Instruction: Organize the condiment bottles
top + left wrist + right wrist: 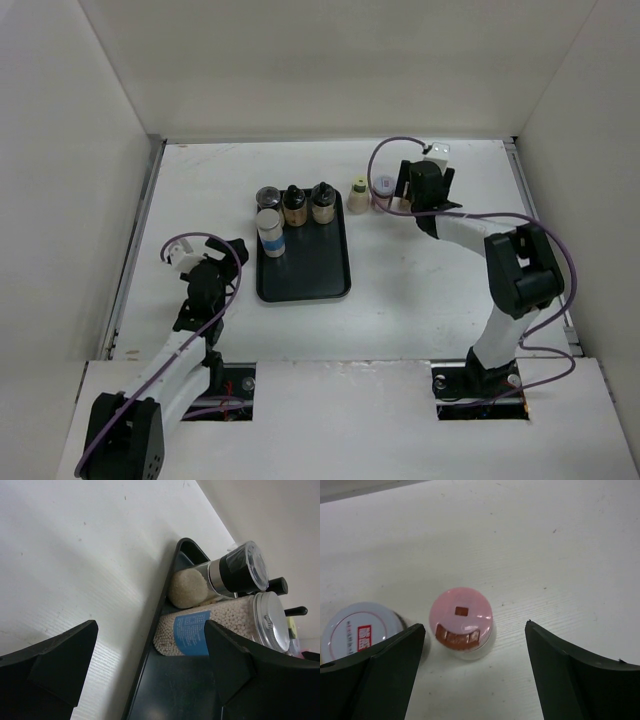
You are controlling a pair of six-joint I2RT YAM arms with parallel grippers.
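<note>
While four bottles stand at the far end of the tray, three wait just right of it under my right gripper. Seen from my left gripper, open and empty, the blue-labelled bottle is nearest. Seen from my right wrist, open jaws bracket the pink-capped bottle; next I lower and close.

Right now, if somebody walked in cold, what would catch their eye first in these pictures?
Probably the black tray mid-table, with four spice jars crowded at its far end, including the taller blue-labelled jar. Then the right gripper, jaws open, hovering over a pink-capped jar standing on the bare table right of the tray.
</note>
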